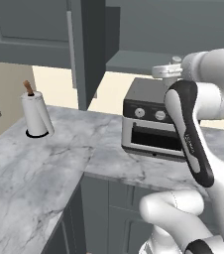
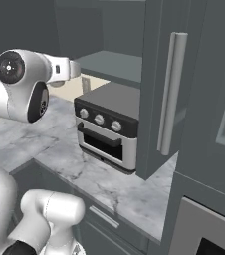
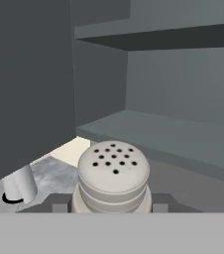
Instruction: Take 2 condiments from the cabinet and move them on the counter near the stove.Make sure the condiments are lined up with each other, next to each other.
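Observation:
A short pale beige jar (image 3: 113,173) with a perforated lid sits between my fingertips in the hand view, and my gripper (image 3: 112,205) is shut on it. The jar is one of the condiments. It is held just outside the open cabinet, in front of the bare lower shelf (image 3: 173,134). The cabinet door (image 1: 86,49) stands swung open, its silver bar handle (image 2: 171,94) facing the right base camera. My hand (image 1: 167,71) hovers above the toaster oven, over the marble counter (image 1: 44,158). The stove is out of view.
A steel toaster oven (image 1: 148,124) stands on the counter under my hand. A white paper-towel roll (image 1: 36,114) stands at the back left. The open door's edge (image 2: 152,99) hangs close to the right of the toaster oven.

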### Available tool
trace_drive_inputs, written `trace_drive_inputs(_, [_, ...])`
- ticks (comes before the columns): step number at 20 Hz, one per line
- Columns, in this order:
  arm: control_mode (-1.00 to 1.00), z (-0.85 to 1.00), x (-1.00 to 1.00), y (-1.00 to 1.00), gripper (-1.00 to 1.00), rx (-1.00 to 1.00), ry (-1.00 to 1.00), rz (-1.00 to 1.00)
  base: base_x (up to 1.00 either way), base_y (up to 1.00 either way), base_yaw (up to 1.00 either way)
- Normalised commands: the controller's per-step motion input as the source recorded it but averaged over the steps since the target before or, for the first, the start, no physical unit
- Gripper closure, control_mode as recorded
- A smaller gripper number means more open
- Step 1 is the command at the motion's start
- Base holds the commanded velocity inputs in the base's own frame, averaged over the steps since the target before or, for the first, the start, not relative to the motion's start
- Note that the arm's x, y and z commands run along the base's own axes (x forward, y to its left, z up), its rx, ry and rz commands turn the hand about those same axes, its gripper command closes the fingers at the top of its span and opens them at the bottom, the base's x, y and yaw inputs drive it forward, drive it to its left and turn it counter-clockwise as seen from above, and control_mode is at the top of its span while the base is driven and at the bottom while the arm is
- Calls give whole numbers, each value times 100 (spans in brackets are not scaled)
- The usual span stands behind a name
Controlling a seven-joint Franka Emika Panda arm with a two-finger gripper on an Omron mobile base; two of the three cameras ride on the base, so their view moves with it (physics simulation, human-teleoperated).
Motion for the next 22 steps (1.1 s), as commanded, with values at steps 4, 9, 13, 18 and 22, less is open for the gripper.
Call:
trace_drive_inputs(4, [-100, -1, -16, 0, 100, 0, -2, 0, 0, 0, 0])
trace_drive_inputs(9, [-100, -3, -43, 0, 100, 0, 0, 0, 0, 0, 0])
trace_drive_inputs(13, [-100, -9, -60, 0, 100, 0, 0, 0, 0, 0, 0])
trace_drive_inputs(18, [-100, -9, -53, 0, 100, 0, 1, 0, 0, 0, 0])
trace_drive_inputs(22, [-100, -1, -33, 0, 100, 0, 3, 0, 0, 0, 0])
